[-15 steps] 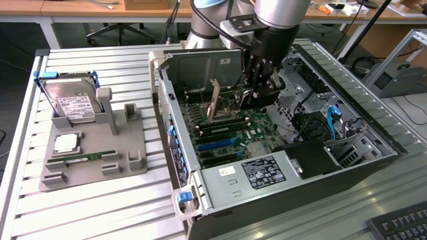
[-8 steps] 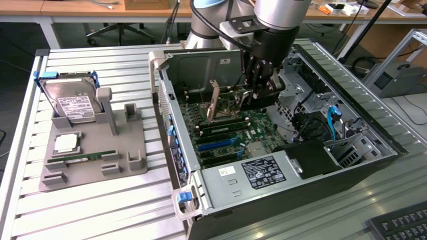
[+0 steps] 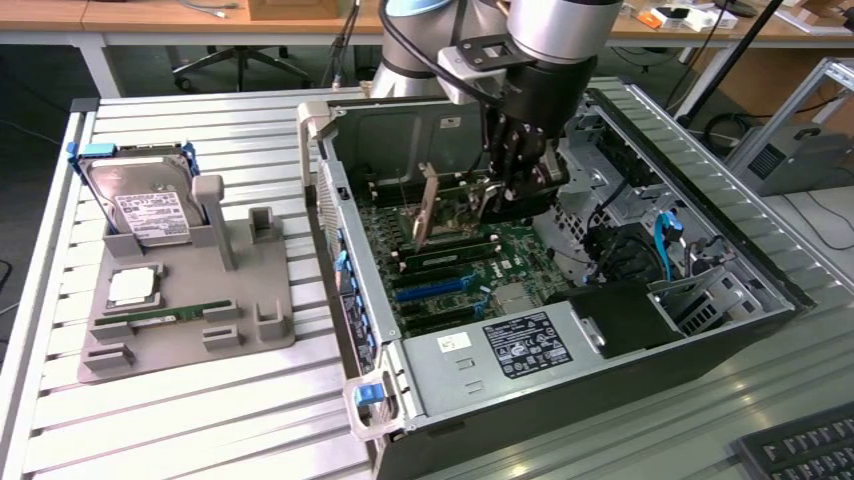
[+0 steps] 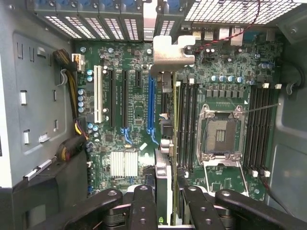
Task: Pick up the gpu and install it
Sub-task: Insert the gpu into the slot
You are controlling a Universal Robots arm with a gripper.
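Gpu held upright on edge inside the open computer case, above the green motherboard, silver end bracket toward the case's slotted rear wall. Pinched along its upper edge by the pincer, black fingers pressed against both faces. On the desk beside the case, grey holder carrying hard drive and RAM stick

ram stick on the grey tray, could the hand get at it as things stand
Probably not: the hand is down inside the computer case, shut on the gpu. The ram stick itself lies uncovered on the grey tray.
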